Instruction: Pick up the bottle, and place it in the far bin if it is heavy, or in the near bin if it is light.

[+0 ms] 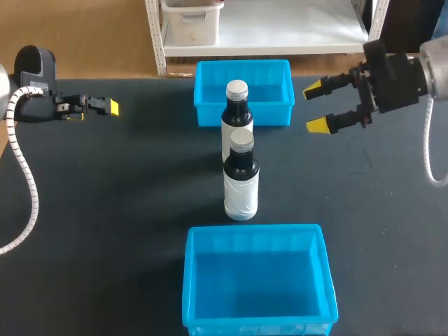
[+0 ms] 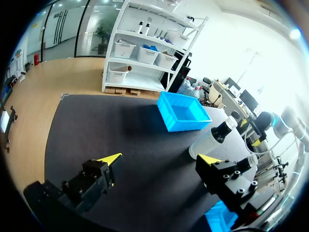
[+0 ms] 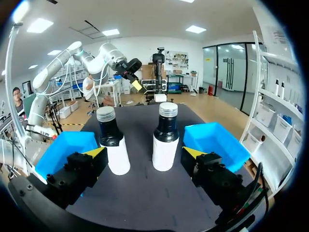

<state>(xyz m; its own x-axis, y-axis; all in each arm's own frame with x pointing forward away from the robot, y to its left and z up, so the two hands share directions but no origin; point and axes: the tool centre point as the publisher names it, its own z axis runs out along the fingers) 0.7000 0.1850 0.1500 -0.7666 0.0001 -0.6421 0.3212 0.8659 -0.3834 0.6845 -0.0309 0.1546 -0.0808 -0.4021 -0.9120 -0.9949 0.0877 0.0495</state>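
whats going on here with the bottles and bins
Nothing is picked up yet. The far bottle and the near bottle stand upright in a row between the far bin and the near bin. The right tool hangs open beside the far bin, and the left tool is open out at the left.

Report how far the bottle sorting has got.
Done: nothing; the far bottle and near bottle stand upright on the table between the far bin and near bin, and no bottle shows in either bin. In hand: nothing gripped; the right gripper is open and clear of both bottles, the left gripper open off to the side. Left: grasp a bottle, lift it, bin it by weight.
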